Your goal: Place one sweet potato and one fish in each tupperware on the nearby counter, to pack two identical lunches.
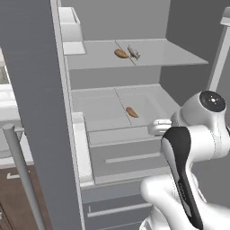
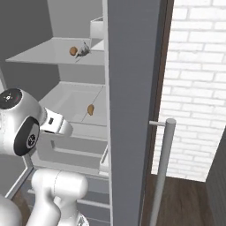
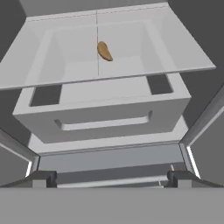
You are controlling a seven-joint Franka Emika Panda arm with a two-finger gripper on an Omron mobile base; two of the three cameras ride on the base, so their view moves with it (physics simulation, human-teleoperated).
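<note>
One sweet potato [image 1: 121, 53] lies on the upper fridge shelf, touching or almost touching a grey fish [image 1: 133, 52]; both also appear from the right as the sweet potato [image 2: 73, 50] and the fish [image 2: 82, 51]. A second sweet potato [image 1: 131, 112] [image 2: 90, 109] [image 3: 104, 51] rests on the lower glass shelf. My gripper [image 3: 111, 178] is open and empty, held in front of the fridge above the level of that shelf and well short of the sweet potato. The tupperware is out of view. A sliver of off-white counter [image 1: 8, 101] shows left of the fridge door.
The open fridge door [image 1: 36, 112] [image 2: 132, 110] with its bar handle [image 2: 164, 167] stands beside the arm. A grey drawer [image 3: 100, 113] sits under the lower shelf. A white door bin [image 1: 72, 27] hangs high on the door. A brick wall [image 2: 198, 88] lies to the right.
</note>
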